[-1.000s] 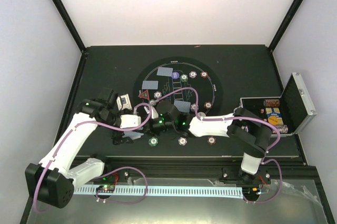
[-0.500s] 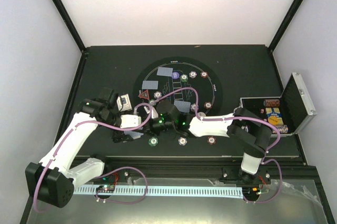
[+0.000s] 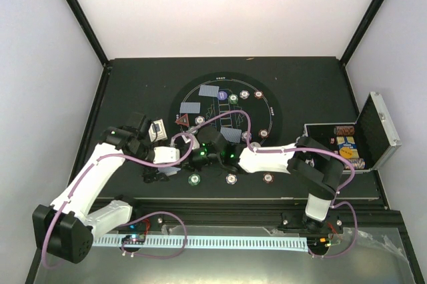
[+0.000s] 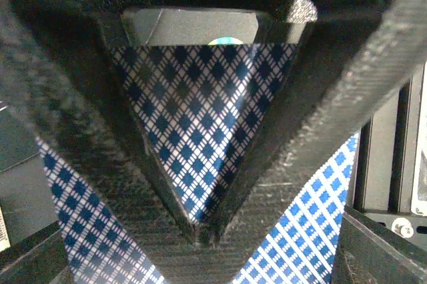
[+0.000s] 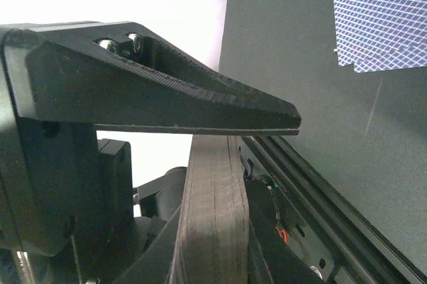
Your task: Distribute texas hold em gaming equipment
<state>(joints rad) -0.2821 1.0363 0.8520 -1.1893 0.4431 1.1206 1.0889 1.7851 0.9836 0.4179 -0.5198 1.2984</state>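
The step in hand looked to be dealing: getting one more card down at the near-left seat of the round mat. The left pincer hung low just off the mat's rim at about 8 o'clock. In its wrist view one finger's V-shaped frame ran to a point over a blue-and-white diamond-backed card. That card filled the gap in the frame and showed past it on both sides. It faced the camera flat, beyond the fingers, not edge-on between them. Whether the pincer was grasping it, pressing on it or hovering free of it, I could not tell.

The right pincer lay stretched across from 3 o'clock to the mat's 7 o'clock edge, close beside the left one. Its fingers stood near together, but whether they were clenched on anything could not be made out.

Other cards lay at 10 and 11 o'clock on the mat, chips from 12 to 1, and a small red triangle near 9. Three more chips sat in a row off the near rim, from 5 to 7. The open case stood at 3 o'clock on the worktop with more chips inside.

By my judgement the next move called for the left pincer to get that card settled at the near-left seat, closing on it first if it did not already have hold of it. The two pincers were crowded, so the left needed to back away toward 8 o'clock before the next card was fetched
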